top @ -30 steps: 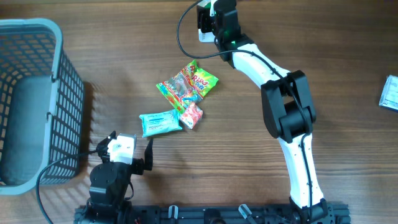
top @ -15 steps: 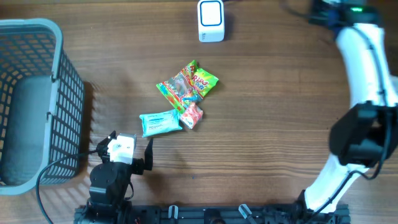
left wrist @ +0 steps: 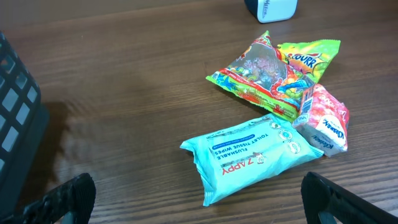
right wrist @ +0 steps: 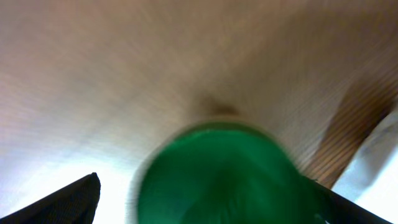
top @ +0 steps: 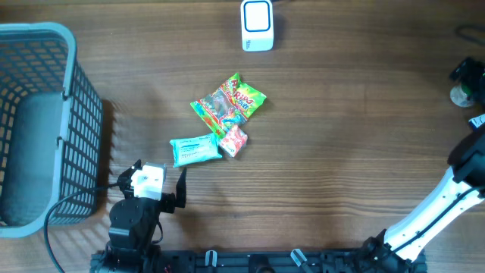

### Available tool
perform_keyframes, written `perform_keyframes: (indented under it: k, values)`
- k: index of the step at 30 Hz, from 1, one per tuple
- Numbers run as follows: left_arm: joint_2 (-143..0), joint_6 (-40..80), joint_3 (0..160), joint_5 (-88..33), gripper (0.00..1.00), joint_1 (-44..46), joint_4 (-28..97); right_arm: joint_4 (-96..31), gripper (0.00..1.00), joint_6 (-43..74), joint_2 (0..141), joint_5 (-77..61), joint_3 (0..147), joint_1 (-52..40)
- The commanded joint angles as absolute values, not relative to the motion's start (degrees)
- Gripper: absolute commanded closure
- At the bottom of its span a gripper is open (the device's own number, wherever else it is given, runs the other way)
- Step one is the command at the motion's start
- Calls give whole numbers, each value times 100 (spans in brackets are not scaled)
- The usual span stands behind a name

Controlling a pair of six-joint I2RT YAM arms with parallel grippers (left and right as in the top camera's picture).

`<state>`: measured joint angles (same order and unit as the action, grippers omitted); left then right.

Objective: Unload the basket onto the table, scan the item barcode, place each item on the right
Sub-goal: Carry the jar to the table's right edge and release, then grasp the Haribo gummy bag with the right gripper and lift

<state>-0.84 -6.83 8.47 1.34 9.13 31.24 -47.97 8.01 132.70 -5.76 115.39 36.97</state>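
left tool (top: 151, 180): fingers wide apart, nothing between them, parked at the near edge of the desk (top: 341, 167). its own view shows both fingertips (left wrist: 62, 199) low at the frame corners, bare wood between.

right tool (top: 467, 76): far out at the right edge of the desk. fingers stand wide apart in its own view. a blurred green round thing (right wrist: 217, 174) fills the space below them. cannot tell if they touch it, or what it is.

items for scanning: a clump mid-desk, just ahead of the left tool and a little to its right.
- wipes packet (left wrist: 255, 155), teal, lying flat, nearest the left tool. long axis runs roughly crosswise to the tool's reach, far end tilted up to the right.
- candy bag (left wrist: 273, 78), green, beyond it.
- tissue packet (left wrist: 326, 121), pink, touching the right end of the wipes packet and overlapping the candy bag's edge.

scanner (top: 256, 25): upright at the far edge of the desk, beyond the clump, well apart from it.

judgement: the left arm is much the nearer to the clump. the right is well apart from both clump and scanner. the wipes packet looks the easiest pick. no barcode shows on any upper face.

counts: three packets, one scanner, one basket (top: 83, 114) at left, one green thing, two arms.
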Motion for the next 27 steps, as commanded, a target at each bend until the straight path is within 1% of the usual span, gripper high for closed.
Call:
perform_keyframes:
  k: [1, 2, 4, 5, 7, 8, 10, 11, 13, 15, 16, 18, 21, 23, 26, 27]
  values:
    - [-49, -729, 847, 45, 0, 878, 3133, -4978, 0, 1791, 11631, -1044, 12311, 3496]
    - [-49, -729, 847, 45, 0, 878, 3133, -5179, 0, 1964, 11336, -1057, 12311, 3361]
    - [-49, -729, 847, 45, 0, 878, 3133, -5996, 0, 2305, 10838, -1140, 12311, 2744]
    - [-49, -729, 847, 47, 0, 878, 3133, -6300, 0, 2298, 10805, -1437, 12311, 2418]
    - [-49, -729, 847, 45, 0, 878, 3131, -6794, 0, 2241, 10906, -2373, 12164, 1485]
    - [-49, -729, 847, 45, 0, 878, 3133, -6941, 0, 2261, 11021, -2805, 11946, 860]
    - [-49, -729, 847, 47, 0, 878, 3131, -6803, 0, 2740, 11244, -2961, 11434, -248]
    - [-49, -729, 847, 45, 0, 878, 3133, -6370, 0, 3052, 11480, -2967, 11078, -980]
    - [-49, -729, 847, 45, 0, 878, 3133, -5684, 0, 3288, 11891, -2965, 10724, -1890]
    - [-49, -729, 847, 45, 0, 878, 3131, -5043, 0, 4049, 12379, -2919, 10696, -2609]
    - [-49, -729, 847, 45, 0, 878, 3133, -4849, 0, 4351, 12497, -2808, 10696, -2764]
    - [-49, -729, 847, 45, 0, 878, 3133, -4425, 0, 5098, 12711, -2139, 10696, -3146]
    - [-49, -729, 847, 47, 0, 878, 3133, -4324, 0, 5752, 13185, -1557, 10696, -3422]
    - [-49, -729, 847, 47, 0, 878, 3131, -4451, 1, 5992, 13393, -1295, 10696, -3422]
    - [-49, -729, 847, 45, 0, 878, 3133, -4746, 0, 6012, 13509, -674, 10696, -3420]
    - [-49, -729, 847, 45, 0, 878, 3133, -4884, 10, 6012, 13598, -620, 10696, -3411]
